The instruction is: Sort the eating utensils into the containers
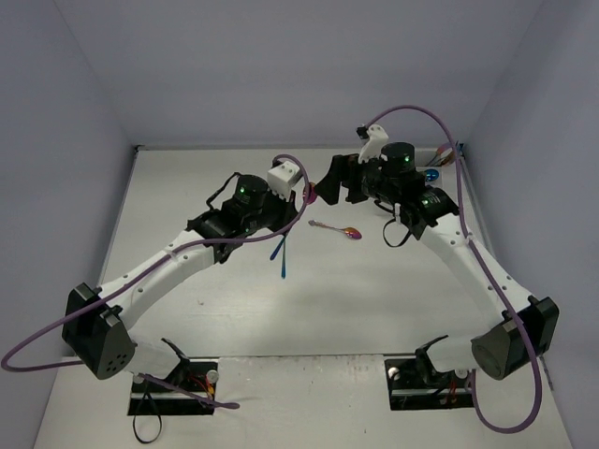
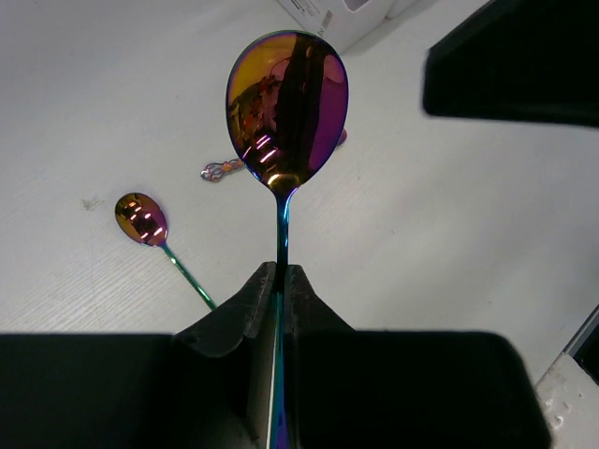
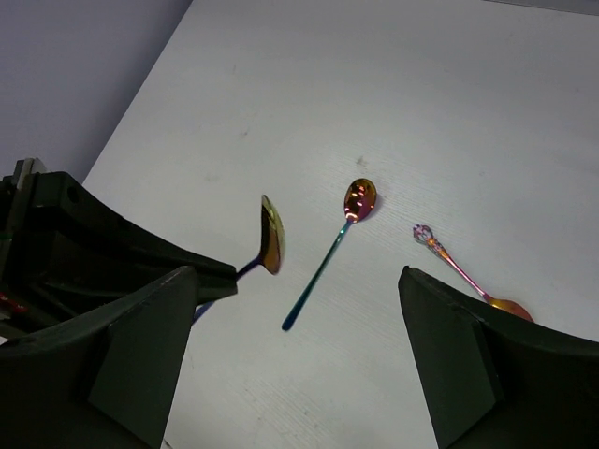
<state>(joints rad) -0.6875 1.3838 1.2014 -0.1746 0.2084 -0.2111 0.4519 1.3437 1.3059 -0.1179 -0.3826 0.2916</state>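
Note:
My left gripper (image 1: 298,198) (image 2: 281,269) is shut on the handle of an iridescent pink-gold spoon (image 2: 287,108) and holds it above the table; the spoon also shows in the right wrist view (image 3: 271,234). My right gripper (image 1: 324,185) (image 3: 298,273) is open and empty, just beside the held spoon's bowl. A teal-handled spoon (image 1: 281,254) (image 3: 358,199) (image 2: 140,217) lies on the table below. A pink spoon with an ornate handle (image 1: 339,230) (image 3: 459,271) lies to its right. The white organizer tray is mostly hidden behind the right arm at the back right.
A blue item (image 1: 431,175) shows at the back right by the wall. A white boxy object (image 2: 328,19) sits at the top of the left wrist view. Purple cables (image 1: 440,126) loop over both arms. Walls close the table on three sides.

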